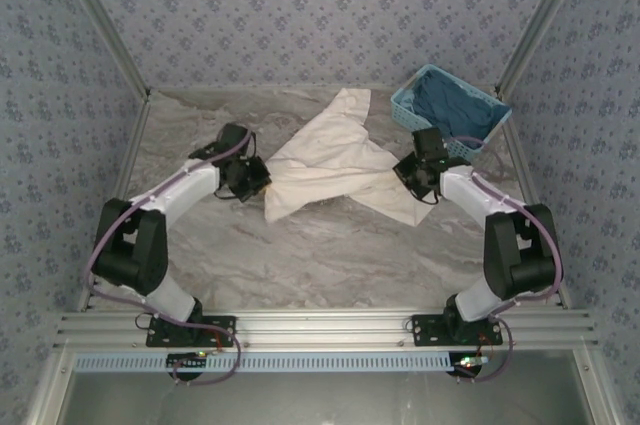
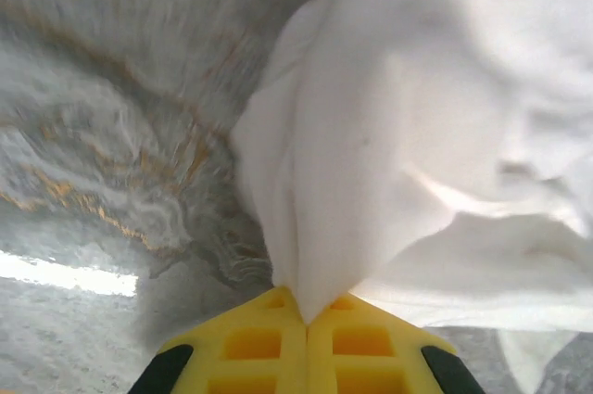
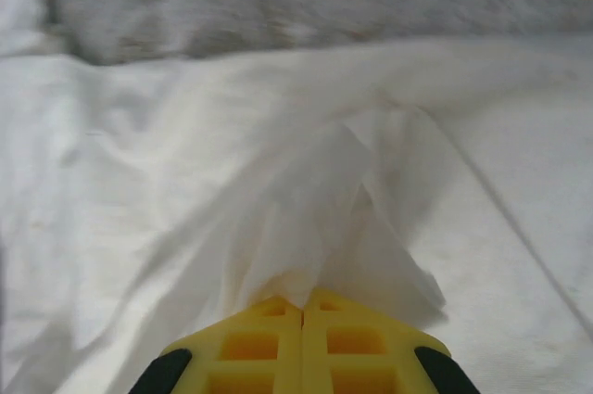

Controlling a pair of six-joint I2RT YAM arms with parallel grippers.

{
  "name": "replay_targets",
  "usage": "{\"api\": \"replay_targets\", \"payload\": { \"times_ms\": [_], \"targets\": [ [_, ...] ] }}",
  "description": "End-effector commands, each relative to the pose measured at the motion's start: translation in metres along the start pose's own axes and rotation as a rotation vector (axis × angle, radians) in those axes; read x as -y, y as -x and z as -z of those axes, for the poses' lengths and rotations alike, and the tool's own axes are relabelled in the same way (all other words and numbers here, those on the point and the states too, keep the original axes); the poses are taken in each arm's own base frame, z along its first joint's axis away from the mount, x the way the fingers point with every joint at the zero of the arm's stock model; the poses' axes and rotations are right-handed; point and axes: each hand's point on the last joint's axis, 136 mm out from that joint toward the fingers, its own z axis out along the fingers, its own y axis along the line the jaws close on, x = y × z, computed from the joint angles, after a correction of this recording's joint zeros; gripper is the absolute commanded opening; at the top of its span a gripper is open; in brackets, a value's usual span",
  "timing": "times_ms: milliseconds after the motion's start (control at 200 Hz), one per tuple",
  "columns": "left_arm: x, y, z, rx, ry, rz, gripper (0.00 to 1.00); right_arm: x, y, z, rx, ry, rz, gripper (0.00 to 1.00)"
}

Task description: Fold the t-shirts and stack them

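Note:
A cream-white t-shirt [image 1: 330, 160] lies crumpled across the middle of the marble table, stretched between my two arms. My left gripper [image 1: 262, 183] is at its left edge, shut on a pinch of the cloth. In the left wrist view the yellow jaws meet at the left gripper [image 2: 307, 320], with the t-shirt [image 2: 417, 134] rising out of them. My right gripper [image 1: 408, 177] is at the shirt's right side. In the right wrist view the right gripper [image 3: 302, 306] is shut on a gathered fold of the t-shirt [image 3: 315, 209].
A light-blue lattice basket [image 1: 405, 105] holding dark blue cloth [image 1: 455, 110] stands at the back right, just behind my right arm. Patterned walls and metal frame posts enclose the table [image 1: 320, 255]. Bare marble lies in front of the shirt.

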Motion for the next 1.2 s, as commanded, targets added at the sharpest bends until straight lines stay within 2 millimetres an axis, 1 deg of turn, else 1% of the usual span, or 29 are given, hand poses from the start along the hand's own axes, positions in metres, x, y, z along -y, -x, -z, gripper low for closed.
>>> {"api": "replay_targets", "payload": {
  "times_ms": [0, 70, 145, 230, 265, 315, 370, 425, 475, 545, 565, 650, 729, 804, 834, 859, 879, 894, 929, 964, 984, 1014, 1059, 1194],
  "targets": [
    [0.0, 0.02, 0.055, 0.08, 0.067, -0.141, 0.0, -0.024, 0.013, 0.028, 0.057, 0.029, 0.118, 0.0],
    [0.012, 0.031, 0.077, 0.11, 0.052, -0.201, 0.0, -0.034, 0.014, 0.036, 0.06, 0.048, 0.134, 0.0],
    [0.03, 0.041, 0.099, 0.136, 0.038, -0.284, 0.0, -0.044, 0.017, 0.047, 0.079, 0.071, 0.149, 0.0],
    [0.054, 0.044, 0.118, 0.132, -0.003, -0.371, 0.0, -0.054, 0.023, 0.066, 0.118, 0.102, 0.155, 0.0],
    [0.063, 0.043, 0.125, 0.129, -0.008, -0.409, 0.0, -0.055, 0.025, 0.073, 0.126, 0.106, 0.155, 0.0],
    [0.075, 0.037, 0.13, 0.114, -0.011, -0.467, 0.0, -0.056, 0.027, 0.085, 0.14, 0.113, 0.171, 0.0],
    [0.085, 0.026, 0.13, 0.074, -0.003, -0.518, 0.0, -0.054, 0.033, 0.098, 0.17, 0.114, 0.174, 0.0],
    [0.09, 0.009, 0.124, 0.016, 0.02, -0.571, 0.0, -0.049, 0.04, 0.111, 0.201, 0.106, 0.173, 0.0],
    [0.092, -0.01, 0.115, -0.04, 0.044, -0.625, 0.0, -0.044, 0.046, 0.124, 0.231, 0.1, 0.174, 0.0],
    [0.088, -0.04, 0.101, -0.125, 0.084, -0.674, 0.0, -0.036, 0.052, 0.14, 0.266, 0.086, 0.183, 0.0],
    [0.086, -0.049, 0.097, -0.153, 0.093, -0.682, 0.0, -0.028, 0.05, 0.144, 0.262, 0.063, 0.186, 0.0],
    [0.079, -0.085, 0.082, -0.242, 0.116, -0.726, 0.0, -0.009, 0.052, 0.161, 0.288, 0.023, 0.194, 0.0],
    [0.074, -0.109, 0.073, -0.287, 0.128, -0.735, 0.0, 0.011, 0.051, 0.171, 0.301, -0.016, 0.197, 0.0],
    [0.08, -0.131, 0.067, -0.337, 0.069, -0.712, 0.02, 0.031, 0.048, 0.176, 0.299, -0.06, 0.184, 0.0],
    [0.084, -0.14, 0.064, -0.361, 0.037, -0.698, 0.04, 0.04, 0.047, 0.178, 0.3, -0.077, 0.178, 0.0],
    [0.086, -0.147, 0.062, -0.381, 0.01, -0.684, 0.09, 0.046, 0.046, 0.178, 0.301, -0.087, 0.175, 0.0],
    [0.087, -0.152, 0.059, -0.398, -0.009, -0.674, 0.15, 0.051, 0.046, 0.178, 0.299, -0.099, 0.169, 0.0],
    [0.087, -0.156, 0.057, -0.41, -0.02, -0.666, 0.21, 0.055, 0.045, 0.178, 0.297, -0.108, 0.165, 0.0],
    [0.084, -0.16, 0.053, -0.427, -0.021, -0.644, 0.38, 0.063, 0.044, 0.176, 0.291, -0.126, 0.152, 0.0],
    [0.079, -0.16, 0.05, -0.425, -0.005, -0.628, 0.51, 0.07, 0.043, 0.174, 0.282, -0.14, 0.145, 0.0],
    [0.074, -0.159, 0.048, -0.42, 0.012, -0.62, 0.57, 0.074, 0.042, 0.172, 0.276, -0.15, 0.143, 0.0],
    [0.066, -0.155, 0.047, -0.398, 0.044, -0.603, 0.63, 0.08, 0.039, 0.169, 0.265, -0.167, 0.141, 0.0],
    [0.053, -0.149, 0.046, -0.376, 0.088, -0.559, 0.65, 0.09, 0.036, 0.162, 0.243, -0.2, 0.133, 0.0],
    [0.006, -0.14, 0.04, -0.359, 0.158, -0.358, 0.64, 0.119, 0.029, 0.153, 0.21, -0.297, 0.118, 0.0]
  ]
}}
